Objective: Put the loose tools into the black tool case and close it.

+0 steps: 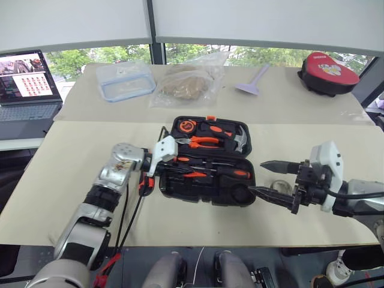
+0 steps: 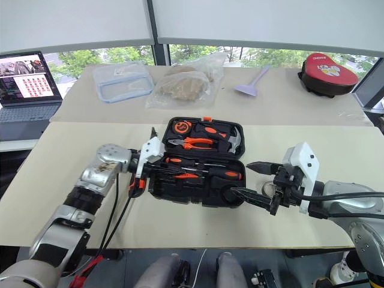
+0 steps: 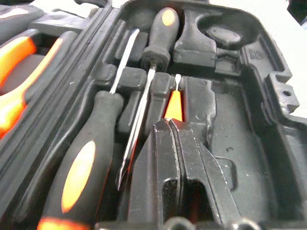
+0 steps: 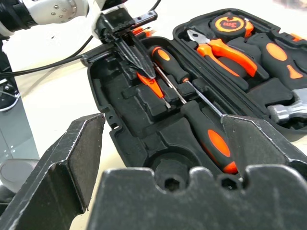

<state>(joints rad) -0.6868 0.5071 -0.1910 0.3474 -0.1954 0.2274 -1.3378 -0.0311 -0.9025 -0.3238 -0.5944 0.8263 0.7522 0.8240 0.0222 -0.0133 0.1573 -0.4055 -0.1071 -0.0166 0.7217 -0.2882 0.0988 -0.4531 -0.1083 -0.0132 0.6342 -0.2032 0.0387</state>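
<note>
Inside black tool case (image 1: pixel 231 195): three screwdrivers; left hand (image 4: pixel 144 72) shut on slim orange screwdriver (image 4: pixel 154 87), right hand (image 1: pixel 264 178) wide open, empty.

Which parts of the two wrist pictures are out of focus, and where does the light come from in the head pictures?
Left wrist view: the near screwdriver handle and the left gripper are soft. Right wrist view: the right gripper's fingers are blurred, while the black tool case is sharp. Left eye view: daylight enters through the window behind the table.
</note>
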